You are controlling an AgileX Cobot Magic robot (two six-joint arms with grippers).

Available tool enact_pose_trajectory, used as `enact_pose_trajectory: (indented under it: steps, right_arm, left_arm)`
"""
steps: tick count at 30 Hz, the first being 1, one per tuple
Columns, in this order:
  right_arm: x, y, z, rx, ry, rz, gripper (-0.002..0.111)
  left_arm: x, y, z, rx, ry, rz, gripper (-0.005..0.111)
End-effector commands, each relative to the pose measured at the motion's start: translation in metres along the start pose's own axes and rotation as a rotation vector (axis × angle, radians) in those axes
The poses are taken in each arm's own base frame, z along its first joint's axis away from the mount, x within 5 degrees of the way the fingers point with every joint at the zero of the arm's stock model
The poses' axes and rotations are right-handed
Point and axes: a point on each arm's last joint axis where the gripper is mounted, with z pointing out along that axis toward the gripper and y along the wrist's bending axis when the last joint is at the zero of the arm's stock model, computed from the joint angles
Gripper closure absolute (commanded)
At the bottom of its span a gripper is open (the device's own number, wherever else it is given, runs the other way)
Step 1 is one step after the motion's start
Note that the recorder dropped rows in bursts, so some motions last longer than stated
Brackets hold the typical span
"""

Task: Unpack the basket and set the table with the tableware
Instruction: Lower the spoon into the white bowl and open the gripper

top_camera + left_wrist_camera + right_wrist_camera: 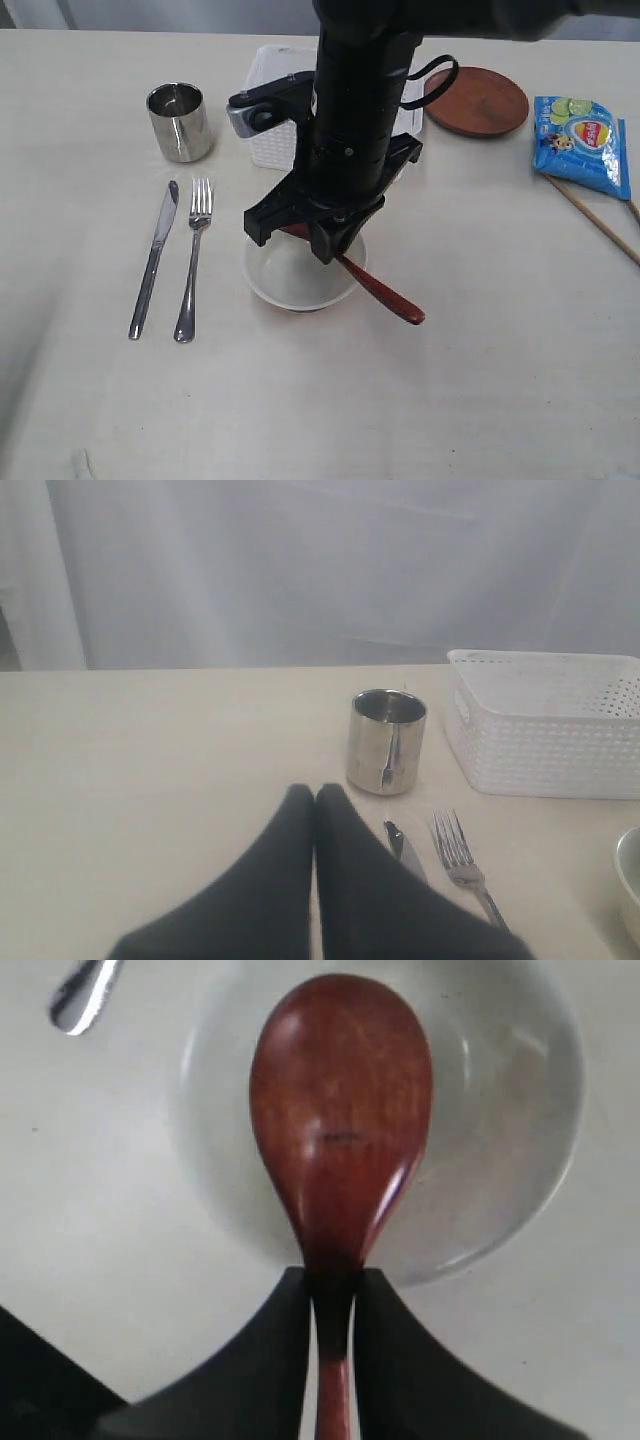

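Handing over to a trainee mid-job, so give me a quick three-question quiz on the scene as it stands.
1. True or false: the left jaws hold the fork.
2. Which thing do the right jaws grip? A) knife B) wooden spoon C) chopsticks
3. Fill in: the spoon's head is over the ____.
Key: 1 false, the left jaws are shut on nothing. 2 B. 3 bowl.
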Motion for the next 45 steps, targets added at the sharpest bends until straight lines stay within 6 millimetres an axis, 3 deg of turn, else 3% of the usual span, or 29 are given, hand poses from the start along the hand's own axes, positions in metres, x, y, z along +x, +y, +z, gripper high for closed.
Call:
enact_pose_trajectory:
  steps: [1, 15, 18, 22, 23, 25, 30, 34, 38, 45]
  right_arm:
    - [-0.006, -0.005, 0.01, 0.048, 0.046, 0.011, 0.109]
    - [-0.007, -0.005, 0.015, 0.034, 0.061, 0.01, 0.108]
    - [-0.007, -0.004, 0.015, 0.023, 0.061, 0.014, 0.095]
    - [-0.007, -0.003, 0.015, 0.008, 0.059, 0.02, 0.063]
    - [-0.008, -0.002, 0.013, 0.008, 0.052, 0.019, 0.06]
    - [-0.012, -0.001, 0.002, 0.008, 0.013, 0.013, 0.059]
    - [-0.02, -0.001, -0.053, 0.071, -0.171, -0.006, 0.059]
    - [-0.016, -0.001, -0.066, 0.097, -0.206, -0.008, 0.059]
    - [-0.011, -0.006, -0.056, 0.129, -0.17, 0.0, 0.059]
    - [0.009, -0.01, -0.018, 0.115, -0.019, 0.003, 0.059]
  left_arm:
    - [0.0, 0.0, 0.0, 0.002, -0.011, -0.003, 0.107]
    - [0.0, 0.0, 0.0, 0.002, -0.011, -0.003, 0.107]
    - [0.0, 0.0, 0.0, 0.002, -0.011, -0.003, 0.107]
    - [0.0, 0.0, 0.0, 0.002, -0.011, -0.003, 0.107]
    - [0.0, 0.0, 0.0, 0.002, -0.011, -0.003, 0.107]
    - [0.0, 0.0, 0.0, 0.002, -0.011, -0.003, 0.107]
    - [0.0, 0.0, 0.0, 0.002, -0.011, -0.003, 0.107]
    - [0.0, 0.0, 0.0, 0.002, -0.011, -0.003, 0.107]
    - [0.0, 0.0, 0.0, 0.002, -0.011, -0.003, 0.107]
    - [0.0, 0.0, 0.0, 0.002, -0.011, -0.003, 0.107]
